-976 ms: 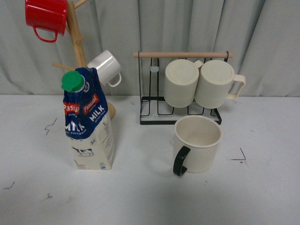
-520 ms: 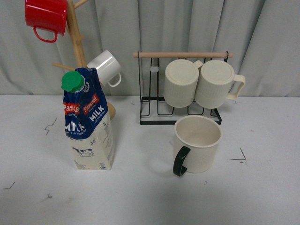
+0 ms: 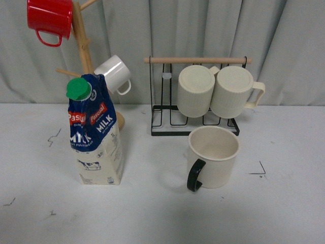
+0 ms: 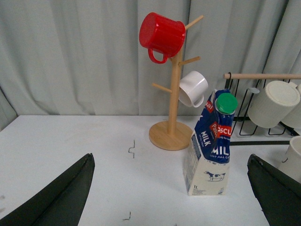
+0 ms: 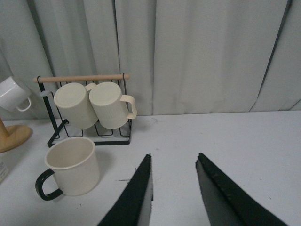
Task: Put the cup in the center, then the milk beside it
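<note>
The cup point(image 3: 214, 156), a wide cream mug with a black C-shaped handle point(image 3: 195, 175), stands upright on the white table right of centre, just in front of the wire rack. It also shows in the right wrist view point(image 5: 73, 165). The milk point(image 3: 94, 132), a blue and cream carton with a green cap, stands upright at the left; it also shows in the left wrist view point(image 4: 211, 145). Neither gripper shows in the front view. My left gripper point(image 4: 171, 162) is open wide and empty, well back from the carton. My right gripper point(image 5: 174, 160) is open and empty, to the side of the cup.
A black wire rack point(image 3: 196, 96) with a wooden bar holds two ribbed cream mugs point(image 3: 196, 90) behind the cup. A wooden mug tree point(image 3: 84, 46) behind the milk carries a red mug point(image 3: 50, 19) and a white mug point(image 3: 115, 72). Grey curtains close the back.
</note>
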